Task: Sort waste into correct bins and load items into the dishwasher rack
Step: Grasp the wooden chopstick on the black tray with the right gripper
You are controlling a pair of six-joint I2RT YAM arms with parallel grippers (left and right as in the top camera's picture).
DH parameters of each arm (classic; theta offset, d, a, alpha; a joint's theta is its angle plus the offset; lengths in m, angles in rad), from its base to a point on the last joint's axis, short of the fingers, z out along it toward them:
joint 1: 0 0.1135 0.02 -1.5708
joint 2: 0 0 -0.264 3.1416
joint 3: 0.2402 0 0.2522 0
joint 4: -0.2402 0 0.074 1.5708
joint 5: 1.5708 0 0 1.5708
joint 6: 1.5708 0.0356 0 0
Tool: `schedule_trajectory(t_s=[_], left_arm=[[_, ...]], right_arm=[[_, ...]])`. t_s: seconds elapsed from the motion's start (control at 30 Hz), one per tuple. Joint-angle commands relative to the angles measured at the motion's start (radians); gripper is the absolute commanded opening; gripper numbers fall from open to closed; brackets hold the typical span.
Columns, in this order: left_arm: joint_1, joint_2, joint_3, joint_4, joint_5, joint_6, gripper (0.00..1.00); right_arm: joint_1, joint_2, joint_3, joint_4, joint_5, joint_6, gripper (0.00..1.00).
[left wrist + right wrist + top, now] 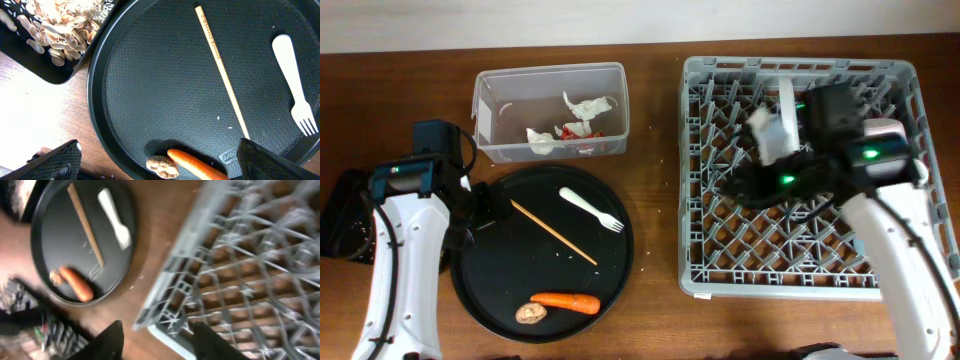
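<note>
**Q:** How is the left gripper (159,150) being shown?

**A:** It is being held over the round black tray (150,90). Its fingers (60,160) are being kept wide apart, and nothing is being gripped. Just below it, at the tray's near rim, the orange carrot (190,162) is lying just beside the brown lump (162,167). The chopstick (222,70) is lying diagonally across the tray's middle, and the white fork (292,75) is lying near it, apart.

**Q:** What is being seen farther out?

**A:** The flat black tray (55,75), heaped with beige crumbs (65,25), is sitting against the round tray's rim, toward the left edge of the table (655,150). The clear tub (485,110) is standing near the far edge, left of centre. White paper scraps (585,105) and a red wrapper (588,140) are lying inside it.

**Q:** And the right gripper (160,335)?

**A:** In a blurred wrist view its fingers (112,340) are being held apart, with nothing between them. It is hanging over the left part of the dishwasher rack (770,288), which is filling the table's right half. A white plate (786,98) is standing on edge among the pegs near the rack's far side.
</note>
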Motion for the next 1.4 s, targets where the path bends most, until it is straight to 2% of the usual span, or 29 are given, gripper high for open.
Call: schedule_trajectory(t_s=[0.0,0.13,0.2,0.3,0.4,0.53,0.6,0.7,0.9,0.93,1.17,1.27,1.37], left_arm=[[-0.001,0.0,-0.019,0.0,0.011,-0.01,0.99],[0.0,0.0,-0.077,0.022,-0.001,-0.01,0.99],[0.016,0.0,-0.084,0.022,-0.08,-0.041,0.99],[0.113,0.0,-0.084,0.022,-0.057,-0.041,0.99],[0.223,0.0,-0.084,0.022,0.035,-0.04,0.99],[0.242,0.0,-0.084,0.024,0.039,-0.041,0.99],[0.242,0.0,-0.084,0.025,0.039,-0.041,0.99],[0.242,0.0,-0.084,0.025,0.039,-0.041,0.99],[0.242,0.0,-0.084,0.025,0.039,-0.041,0.99],[0.242,0.0,-0.084,0.025,0.04,-0.041,0.99],[0.242,0.0,-0.084,0.026,0.042,-0.04,0.99],[0.242,0.0,-0.084,0.026,0.042,-0.04,0.99],[0.242,0.0,-0.084,0.026,0.042,-0.04,0.99]], right_arm=[[0.16,0.02,0.003,0.003,0.042,-0.01,0.55],[0.358,0.103,0.003,0.08,0.1,-0.01,0.55],[0.46,0.17,0.003,0.156,0.126,-0.01,0.59],[0.577,0.282,0.003,0.277,0.182,0.018,0.66],[0.683,0.415,0.003,0.451,0.24,0.043,0.69],[0.778,0.542,0.003,0.687,0.253,0.043,0.68],[0.829,0.602,0.003,0.758,0.351,0.043,0.68],[0.864,0.659,0.003,0.787,0.475,0.097,0.56],[0.864,0.742,0.003,0.793,0.527,0.13,0.51],[0.864,0.743,0.003,0.792,0.541,0.13,0.48],[0.864,0.754,0.003,0.74,0.551,0.157,0.11],[0.864,0.754,0.003,0.732,0.551,0.186,0.05],[0.858,0.696,0.009,0.71,0.561,0.212,0.04]])
